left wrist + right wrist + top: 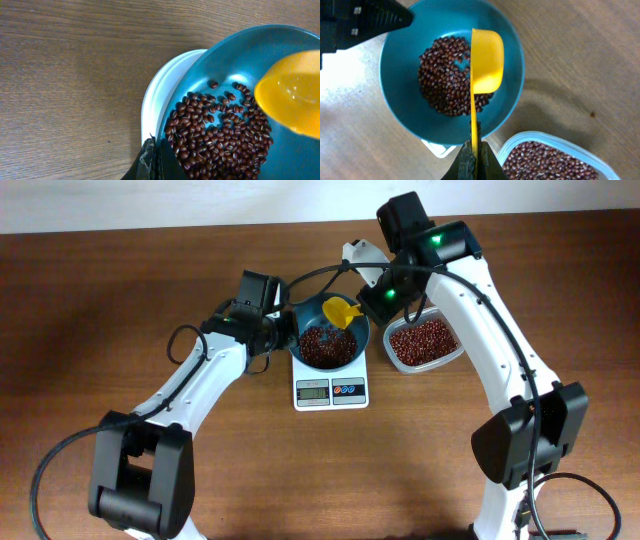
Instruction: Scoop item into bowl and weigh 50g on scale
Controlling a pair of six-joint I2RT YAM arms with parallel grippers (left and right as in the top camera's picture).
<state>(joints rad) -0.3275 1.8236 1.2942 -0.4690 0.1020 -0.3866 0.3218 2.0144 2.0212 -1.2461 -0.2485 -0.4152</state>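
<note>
The teal bowl (299,317) stands on the white scale (331,391) and holds a heap of red-brown beans (325,345). My left gripper (283,335) is shut on the bowl's left rim. In the left wrist view the rim passes between the fingers at my left gripper (156,157), beside the beans (220,135). My right gripper (475,157) is shut on the thin handle of a yellow scoop (487,60). The scoop hangs over the bowl (400,65), above the beans (440,75). No beans show in the scoop.
A clear plastic container (424,343) full of the same beans stands right of the scale, close under my right arm. It also shows at the lower right of the right wrist view as a container (550,155). Brown wooden table lies all around.
</note>
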